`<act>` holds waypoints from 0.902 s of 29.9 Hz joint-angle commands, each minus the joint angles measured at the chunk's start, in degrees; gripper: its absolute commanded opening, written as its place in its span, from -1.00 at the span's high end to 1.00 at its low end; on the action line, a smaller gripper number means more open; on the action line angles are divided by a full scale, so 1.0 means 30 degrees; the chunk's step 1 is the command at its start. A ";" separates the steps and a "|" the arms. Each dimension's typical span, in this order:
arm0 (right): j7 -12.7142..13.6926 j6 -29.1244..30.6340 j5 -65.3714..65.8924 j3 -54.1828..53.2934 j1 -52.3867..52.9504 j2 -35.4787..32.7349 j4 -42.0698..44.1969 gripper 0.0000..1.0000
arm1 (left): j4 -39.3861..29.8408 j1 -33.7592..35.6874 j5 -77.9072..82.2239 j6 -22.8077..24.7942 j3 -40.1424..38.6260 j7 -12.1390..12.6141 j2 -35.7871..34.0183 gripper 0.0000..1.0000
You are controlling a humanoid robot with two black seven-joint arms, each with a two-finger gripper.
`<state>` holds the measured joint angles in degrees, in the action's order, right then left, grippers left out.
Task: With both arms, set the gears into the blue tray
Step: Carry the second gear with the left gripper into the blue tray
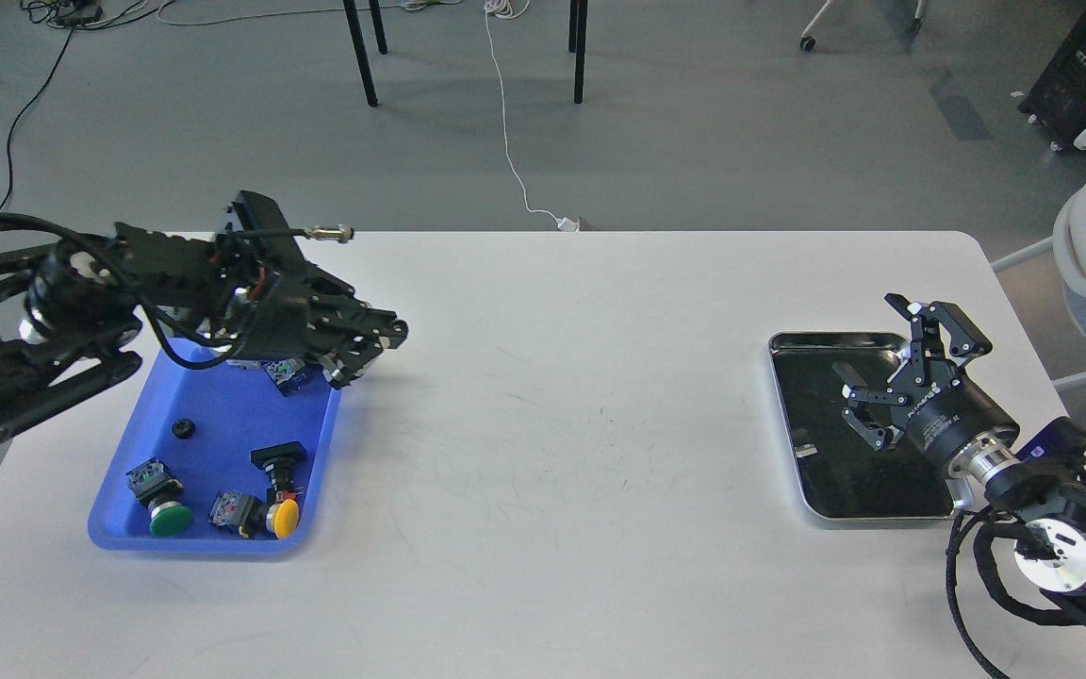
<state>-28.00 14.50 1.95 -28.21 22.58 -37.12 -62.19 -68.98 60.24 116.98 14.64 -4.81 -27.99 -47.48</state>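
White table [552,424]: one gear [184,428] lies in the blue tray [119,528]. Left fingers [366,351] unclear; right fingers [892,372] spread, empty over the silver tray [788,415]. Tiny gears could slip any pinch.

The black left arm [81,311] hides the far corner of the bright blue plastic tray [222,542]. A black-bodied switch [287,374] lies half hidden under the left pincer [369,354], whose dark fingers cannot be told apart. Both arms run off frame.
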 commanded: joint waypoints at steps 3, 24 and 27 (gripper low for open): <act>0.0000 0.0030 0.0024 0.0028 -0.0056 0.0040 0.0047 -0.97 | 0.0316 -0.2146 -0.0351 -0.0194 -0.0126 -0.0004 -0.3009 0.75; 0.0000 0.0030 0.0024 0.0087 -0.0056 -0.0018 0.0135 -0.97 | 0.4097 -0.4113 -0.0205 -0.0487 0.0108 -0.0004 -0.0256 0.69; 0.0000 0.0030 0.0024 0.0087 -0.0056 -0.0018 0.0135 -0.97 | 0.4126 -0.4142 -0.0234 -0.0516 0.0079 -0.0004 -0.0198 0.64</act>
<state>-28.00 14.59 2.02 -27.99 22.41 -37.17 -61.79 -56.69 47.98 116.40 13.13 -4.41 -28.01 -48.24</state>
